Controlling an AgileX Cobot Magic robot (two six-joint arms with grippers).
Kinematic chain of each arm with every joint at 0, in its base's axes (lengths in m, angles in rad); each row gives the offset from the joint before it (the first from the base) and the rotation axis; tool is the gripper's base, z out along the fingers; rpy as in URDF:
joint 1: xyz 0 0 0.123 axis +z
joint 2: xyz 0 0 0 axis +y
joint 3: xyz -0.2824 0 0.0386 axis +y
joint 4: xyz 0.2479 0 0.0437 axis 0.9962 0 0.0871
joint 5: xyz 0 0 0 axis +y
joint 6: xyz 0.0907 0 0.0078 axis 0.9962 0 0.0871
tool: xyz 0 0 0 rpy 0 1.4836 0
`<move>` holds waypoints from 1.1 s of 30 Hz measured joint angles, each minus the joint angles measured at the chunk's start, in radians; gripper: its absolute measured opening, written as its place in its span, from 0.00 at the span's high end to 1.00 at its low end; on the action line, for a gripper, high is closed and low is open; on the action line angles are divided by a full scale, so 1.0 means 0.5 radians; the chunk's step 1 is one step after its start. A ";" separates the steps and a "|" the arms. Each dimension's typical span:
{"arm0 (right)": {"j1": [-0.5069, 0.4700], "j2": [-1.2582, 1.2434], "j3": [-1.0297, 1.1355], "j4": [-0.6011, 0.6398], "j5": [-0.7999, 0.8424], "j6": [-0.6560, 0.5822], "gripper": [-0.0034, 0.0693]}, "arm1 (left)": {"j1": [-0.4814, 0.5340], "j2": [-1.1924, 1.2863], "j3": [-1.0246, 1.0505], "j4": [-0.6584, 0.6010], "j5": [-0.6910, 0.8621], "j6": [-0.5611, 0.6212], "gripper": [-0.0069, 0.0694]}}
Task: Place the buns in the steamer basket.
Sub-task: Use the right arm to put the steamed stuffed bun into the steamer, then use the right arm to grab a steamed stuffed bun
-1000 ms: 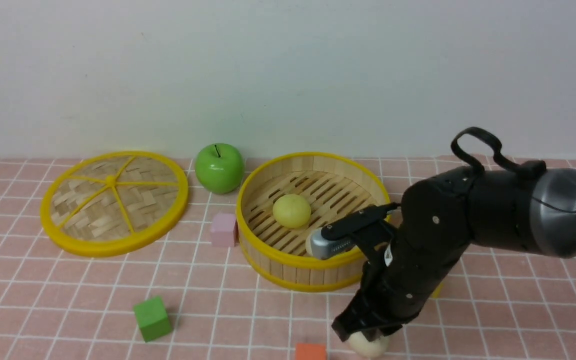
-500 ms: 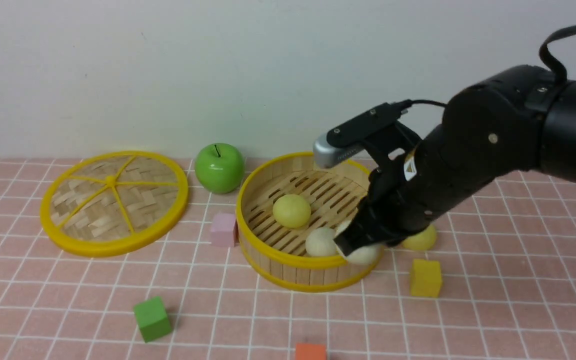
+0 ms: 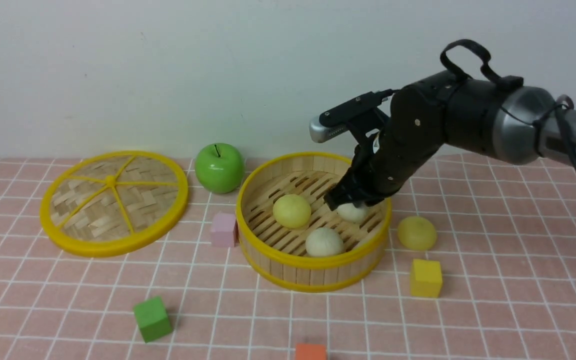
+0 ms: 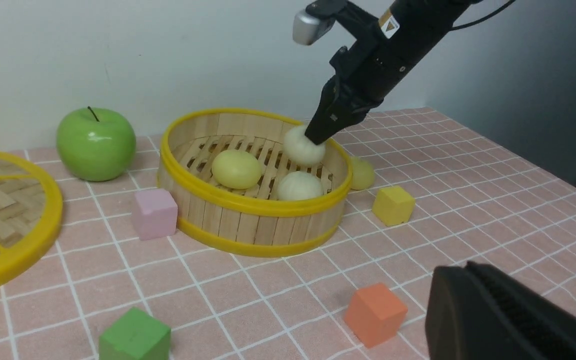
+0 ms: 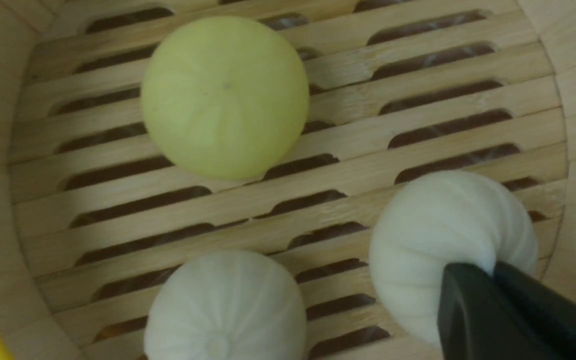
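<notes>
The bamboo steamer basket (image 3: 308, 275) stands mid-table. It holds a pale yellow bun (image 3: 291, 211) and an off-white bun (image 3: 324, 242). My right gripper (image 3: 350, 202) is shut on a second off-white bun (image 3: 355, 213) and holds it low inside the basket by its right wall. The right wrist view shows that bun (image 5: 438, 235) pinched at the gripper (image 5: 490, 272), over the slatted floor (image 5: 318, 175). Another pale yellow bun (image 3: 417, 233) lies on the table just right of the basket. My left gripper (image 4: 468, 280) shows only in the left wrist view, shut and empty, held well above the table.
A green apple (image 3: 219, 168) stands left of the basket at the back, and the flat woven lid (image 3: 114, 202) lies further left. Cubes lie around: pink (image 3: 223, 229) against the basket's left side, yellow (image 3: 425, 278), green (image 3: 152, 318), orange (image 3: 310, 351) at the front edge.
My right gripper lifted the off-white bun from the front of the table, carried it over the basket's front rim and lowered it inside near the right wall.
</notes>
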 joint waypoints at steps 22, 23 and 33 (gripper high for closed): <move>-0.023 -0.279 -0.014 0.053 0.113 -0.055 0.35 | 0.000 0.000 0.000 0.000 0.000 0.000 0.86; -0.043 -0.310 -0.019 0.000 0.122 -0.026 0.36 | 0.000 0.000 0.000 0.000 0.000 0.000 0.86; -0.346 -0.102 0.151 -0.103 0.205 0.221 0.57 | 0.000 0.000 0.000 0.000 0.000 0.000 0.84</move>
